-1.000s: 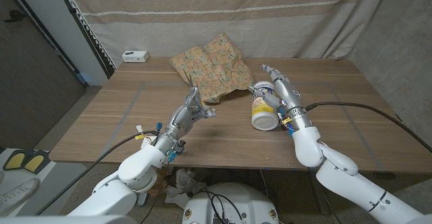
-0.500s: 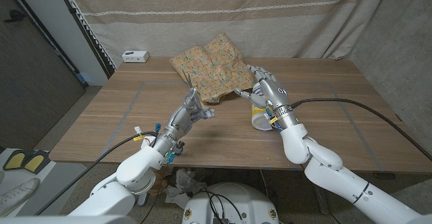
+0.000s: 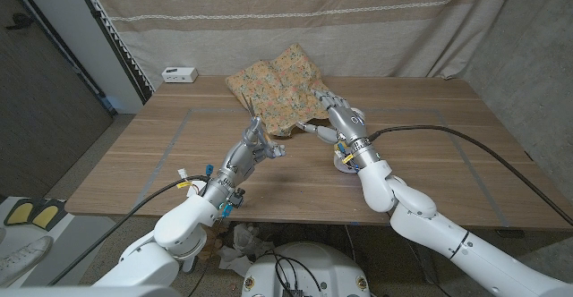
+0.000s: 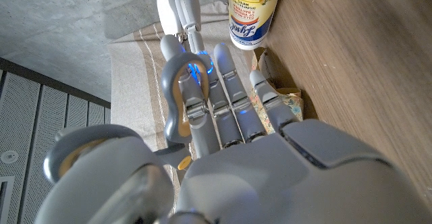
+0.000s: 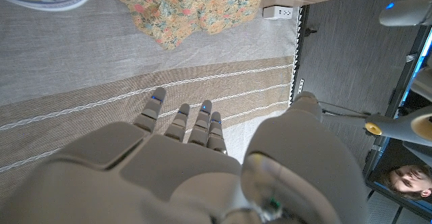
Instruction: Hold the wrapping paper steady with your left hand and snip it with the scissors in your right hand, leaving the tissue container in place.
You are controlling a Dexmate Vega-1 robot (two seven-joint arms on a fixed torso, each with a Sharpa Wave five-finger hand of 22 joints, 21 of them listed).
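Observation:
The floral wrapping paper (image 3: 277,87) lies crumpled at the table's back centre; it also shows in the right wrist view (image 5: 182,8). The tissue container (image 3: 344,161), a white and yellow canister (image 4: 253,11), lies on its side to the right of the paper's near edge. My right hand (image 3: 338,123) hovers over the canister's far end, fingers spread toward the paper, holding nothing. My left hand (image 3: 255,143) is raised just short of the paper's near edge, holding the scissors.
A small white box (image 3: 180,74) sits at the table's back left corner. A striped curtain (image 3: 295,20) hangs behind the table. Bare wood lies to the left and to the right of the hands. A person (image 5: 405,177) shows at the edge of the right wrist view.
My right hand has swung left and away from me, from beside the canister to over its far end near the paper. The left hand has stayed put.

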